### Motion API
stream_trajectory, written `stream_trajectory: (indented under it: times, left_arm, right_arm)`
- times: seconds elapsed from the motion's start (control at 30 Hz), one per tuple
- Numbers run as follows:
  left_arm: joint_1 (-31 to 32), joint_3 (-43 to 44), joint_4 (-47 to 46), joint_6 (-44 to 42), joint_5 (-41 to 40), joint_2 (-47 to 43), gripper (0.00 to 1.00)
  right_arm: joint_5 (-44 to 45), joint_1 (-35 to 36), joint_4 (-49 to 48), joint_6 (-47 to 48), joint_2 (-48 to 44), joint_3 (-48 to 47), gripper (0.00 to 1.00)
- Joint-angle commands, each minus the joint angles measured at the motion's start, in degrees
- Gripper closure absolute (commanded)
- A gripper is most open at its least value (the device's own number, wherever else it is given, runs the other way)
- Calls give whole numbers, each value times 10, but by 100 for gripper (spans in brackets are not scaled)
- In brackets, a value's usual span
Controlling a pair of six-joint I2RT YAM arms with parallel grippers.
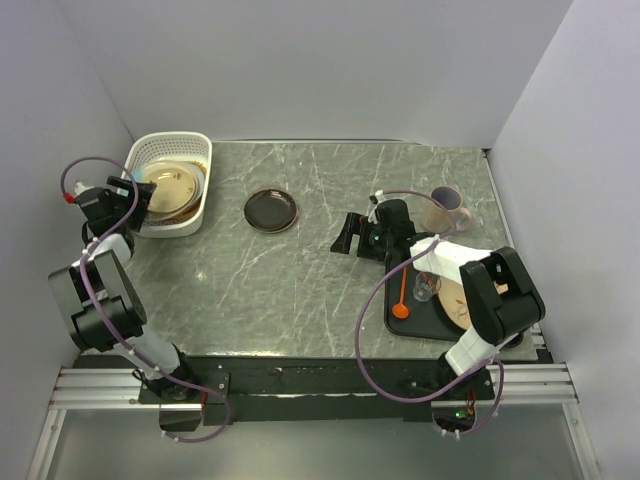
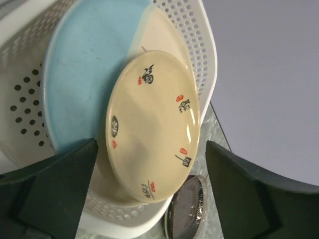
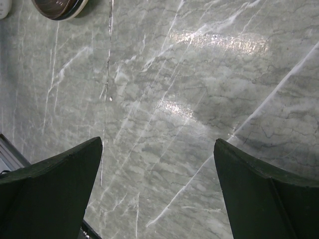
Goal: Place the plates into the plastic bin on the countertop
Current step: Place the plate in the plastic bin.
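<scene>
The white plastic bin (image 1: 170, 138) stands at the far left of the countertop (image 1: 330, 290). Inside it a cream plate with red and black characters (image 2: 152, 124) leans on a blue-and-cream plate (image 2: 89, 74). My left gripper (image 2: 152, 144) hangs over the bin's near end (image 2: 199, 50), jaws open on either side of the cream plate without gripping it. A dark brown plate (image 1: 271, 210) lies on the counter right of the bin and shows as the dark plate (image 2: 187, 209) below the bin's wall. My right gripper (image 1: 348, 238) is open over bare countertop (image 3: 174, 99), the dark plate (image 3: 57, 7) at the frame's top left.
At the right a black tray (image 1: 410, 325) holds an orange spoon (image 1: 402, 300), a small glass (image 1: 427, 287) and a tan plate (image 1: 455, 300) partly hidden by the right arm. A mug (image 1: 446, 208) stands behind the tray. White walls close in the counter.
</scene>
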State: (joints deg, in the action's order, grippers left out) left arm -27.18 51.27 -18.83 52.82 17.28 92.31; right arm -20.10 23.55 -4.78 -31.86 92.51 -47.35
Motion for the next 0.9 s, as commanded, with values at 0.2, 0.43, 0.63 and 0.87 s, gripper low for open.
stream_trajectory:
  times: [0.2,0.43,0.63,0.87]
  left_arm:
    - [-2,-30,7,-21,-42,-102,1]
    - [-1,-54,-45,-11,45,-110,1]
    - [16,-71,-53,-17,80,-131,1]
    - [70,-42,-20,-58,122,-137,1]
  right_arm:
    - [8,12,-12,-4,8,-44,0]
    - [9,23,-23,-16,46,-87,0]
    - [-6,23,-51,-50,105,-133,0]
    - [-20,26,-33,-67,172,-215,1]
